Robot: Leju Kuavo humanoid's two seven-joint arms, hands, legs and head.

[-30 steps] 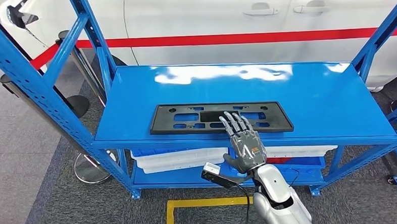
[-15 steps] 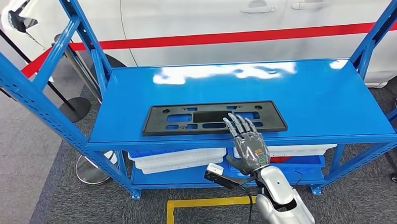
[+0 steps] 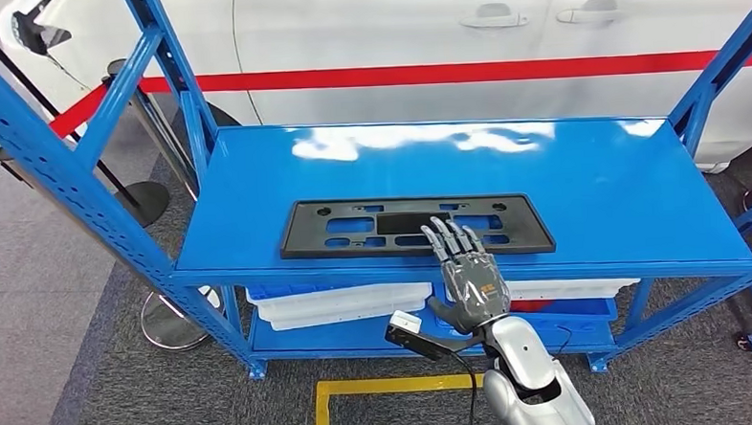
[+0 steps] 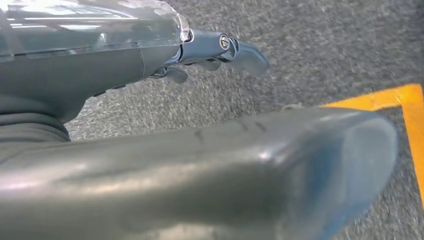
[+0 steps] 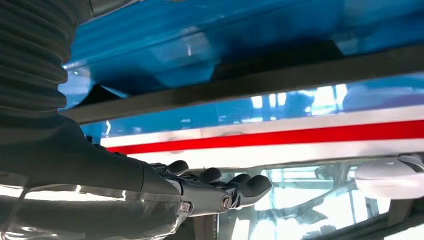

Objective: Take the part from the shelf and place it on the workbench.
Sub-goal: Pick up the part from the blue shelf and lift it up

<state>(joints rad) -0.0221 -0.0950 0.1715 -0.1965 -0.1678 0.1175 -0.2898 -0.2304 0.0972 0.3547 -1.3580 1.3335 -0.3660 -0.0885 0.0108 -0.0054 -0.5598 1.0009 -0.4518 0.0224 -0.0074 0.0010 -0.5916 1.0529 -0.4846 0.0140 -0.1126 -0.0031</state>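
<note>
One black part lies flat near the front edge of the blue shelf. The right hand is above it, its fingers straight and apart, holding nothing.

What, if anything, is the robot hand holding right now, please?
Nothing is held: the right robot hand is held up, fingers spread, over the near edge of the part.

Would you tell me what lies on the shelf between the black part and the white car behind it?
Nothing: in the head view, only bare blue shelf top stretches from the black part back to the white car.
</note>
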